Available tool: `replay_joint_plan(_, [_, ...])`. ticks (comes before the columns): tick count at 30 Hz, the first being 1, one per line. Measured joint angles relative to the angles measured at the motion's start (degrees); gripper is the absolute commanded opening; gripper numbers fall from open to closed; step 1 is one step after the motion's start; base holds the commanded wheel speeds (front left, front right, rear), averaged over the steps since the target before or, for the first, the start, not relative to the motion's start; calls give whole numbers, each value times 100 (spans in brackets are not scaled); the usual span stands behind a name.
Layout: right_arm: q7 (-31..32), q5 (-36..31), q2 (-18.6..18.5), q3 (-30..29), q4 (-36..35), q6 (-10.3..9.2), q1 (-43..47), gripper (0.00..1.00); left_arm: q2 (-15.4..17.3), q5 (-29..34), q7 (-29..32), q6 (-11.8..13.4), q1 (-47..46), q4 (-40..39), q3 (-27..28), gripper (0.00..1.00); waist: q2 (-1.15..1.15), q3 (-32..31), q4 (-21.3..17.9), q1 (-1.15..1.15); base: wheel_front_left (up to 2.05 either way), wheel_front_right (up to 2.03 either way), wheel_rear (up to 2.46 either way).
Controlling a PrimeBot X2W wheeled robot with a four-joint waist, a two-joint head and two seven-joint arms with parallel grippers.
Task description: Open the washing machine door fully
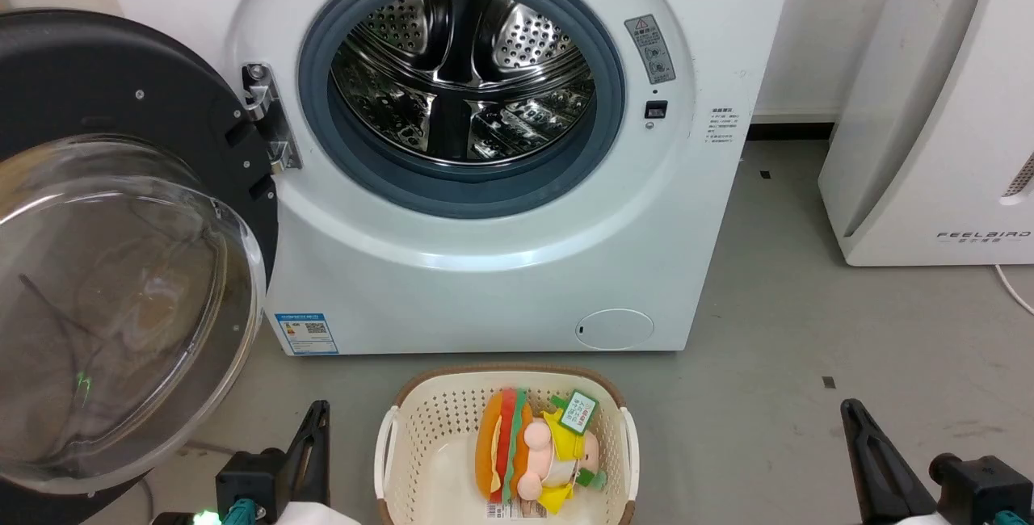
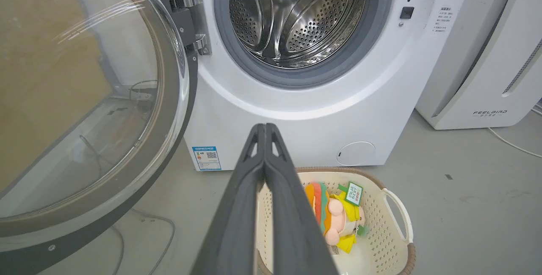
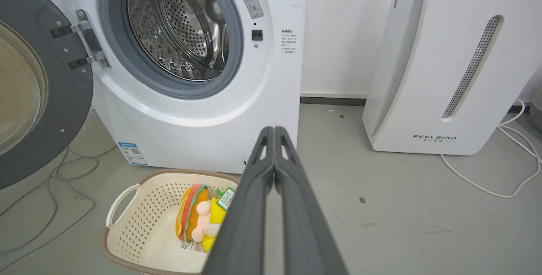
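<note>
Low in front of the washing machine (image 1: 485,283), the left jaws and right jaws are both sitting clenched on nothing, flanking the basket (image 1: 436,404). The washing machine door (image 1: 121,266) is hanging swung out to the robot's left, seemingly near full. Any finishing push is best going on its black frame, far from the hinge (image 1: 271,117), following its arc

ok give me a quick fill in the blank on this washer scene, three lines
1. The washing machine door stands ____, baring the steel drum.
2. The left gripper and the right gripper are both ____, holding nothing.
3. The basket with the plush toy sits in ____ of the machine.

Missing words: open; shut; front
</note>
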Motion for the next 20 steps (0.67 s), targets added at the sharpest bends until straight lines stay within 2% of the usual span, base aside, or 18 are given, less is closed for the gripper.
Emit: replay_joint_plan(20, [0, -62, 0, 55, 129, 0, -204, 0, -147, 222, 131, -152, -12, -120, 189, 0, 0, 50, 2, 0, 0, 0, 0])
